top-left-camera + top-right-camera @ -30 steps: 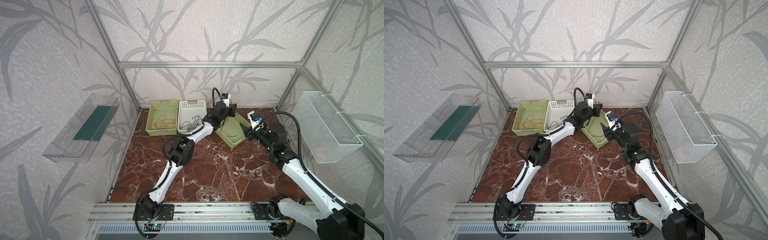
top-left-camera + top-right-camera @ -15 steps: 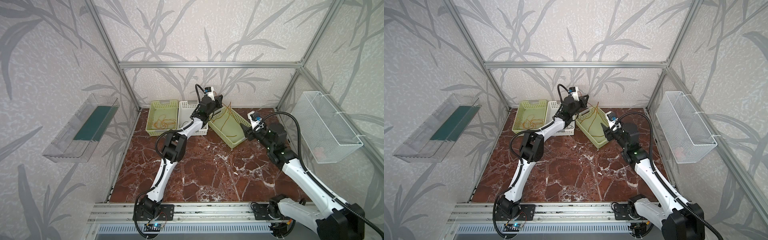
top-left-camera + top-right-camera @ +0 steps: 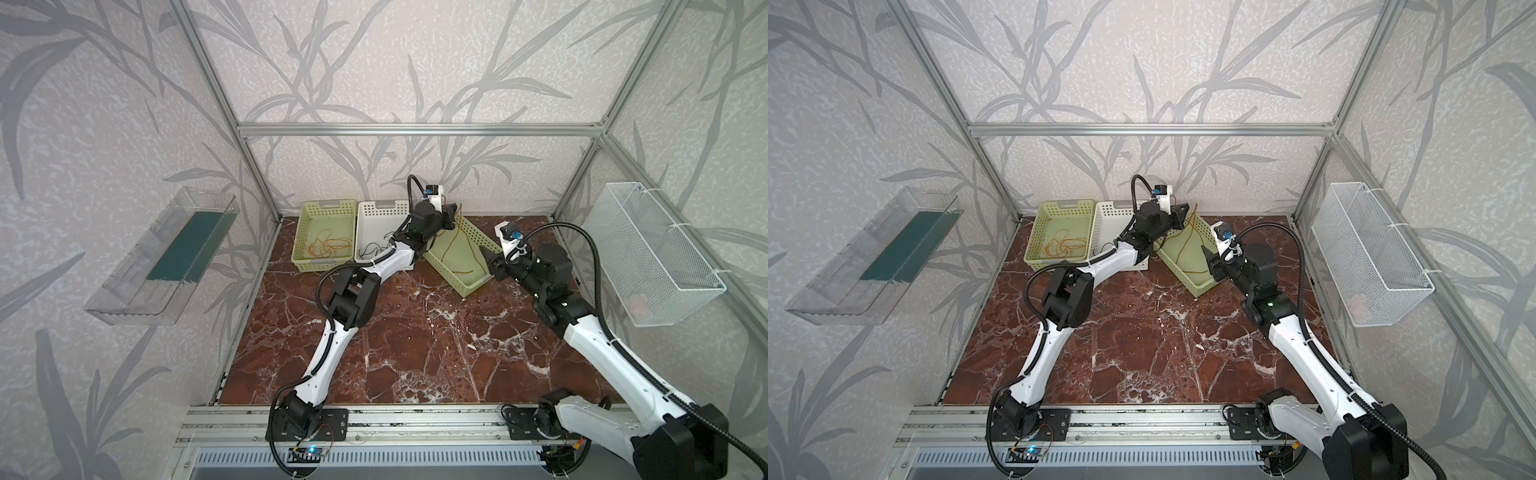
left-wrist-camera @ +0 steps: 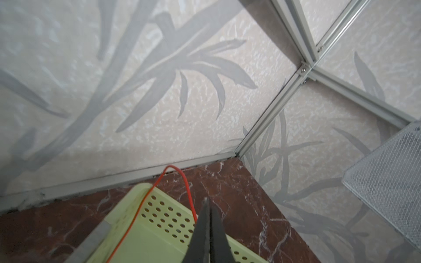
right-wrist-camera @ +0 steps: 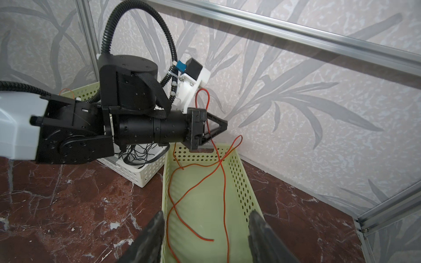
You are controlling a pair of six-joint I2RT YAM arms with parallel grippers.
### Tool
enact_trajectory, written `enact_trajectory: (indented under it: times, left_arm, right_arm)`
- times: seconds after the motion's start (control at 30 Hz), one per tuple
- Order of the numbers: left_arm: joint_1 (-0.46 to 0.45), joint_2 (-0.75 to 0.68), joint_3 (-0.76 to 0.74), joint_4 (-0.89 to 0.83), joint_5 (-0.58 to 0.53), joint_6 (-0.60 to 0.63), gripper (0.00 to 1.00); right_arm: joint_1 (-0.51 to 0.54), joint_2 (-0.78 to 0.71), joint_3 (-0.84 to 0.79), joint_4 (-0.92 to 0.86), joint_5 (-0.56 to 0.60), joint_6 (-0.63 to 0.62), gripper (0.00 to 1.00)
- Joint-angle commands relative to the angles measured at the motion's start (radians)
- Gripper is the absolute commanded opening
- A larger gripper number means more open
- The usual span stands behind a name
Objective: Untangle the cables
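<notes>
A thin red cable (image 5: 224,193) lies in loops inside the tilted pale green basket (image 5: 241,182), seen in both top views (image 3: 451,245) (image 3: 1187,245). One stretch rises to my left gripper (image 5: 224,124), which is shut on it above the basket's far end (image 3: 453,216). In the left wrist view the cable (image 4: 186,182) arches past the closed tips of the left gripper (image 4: 206,201). My right gripper (image 5: 206,236) stands open at the basket's near end (image 3: 486,257), with its fingers (image 5: 155,232) well above the basket and not touching the cable.
A white basket (image 3: 376,216) holds black cables (image 3: 374,249). A green basket (image 3: 316,216) to its left holds orange cables (image 3: 328,247). A wire mesh basket (image 3: 656,253) hangs on the right wall and a clear tray (image 3: 166,257) on the left wall.
Half a second ago the left gripper was further left, near the white basket. It has swung back right over the tilted basket with the red cable. The right arm stays put.
</notes>
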Motion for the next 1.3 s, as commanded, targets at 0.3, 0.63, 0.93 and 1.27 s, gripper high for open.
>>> enact_trajectory:
  times: [0.3,0.63,0.93,1.27]
  left_arm:
    - [-0.088,0.022,0.023,-0.328,-0.071,0.208,0.30]
    - [-0.085,-0.093,0.042,-0.693,-0.016,0.367,0.91]
    - [-0.085,-0.181,0.085,-0.941,0.112,0.490,0.96]
    - [-0.089,-0.181,0.096,-1.165,0.215,0.555,0.99]
  right_arm:
    - [-0.015,0.030,0.007,-0.027,0.049,0.038,0.63]
    - [-0.093,0.150,0.061,-0.042,-0.016,0.183,0.68]
    - [-0.119,0.282,0.143,-0.056,-0.086,0.236,0.69]
    - [-0.136,0.306,0.131,-0.078,-0.135,0.309,0.70]
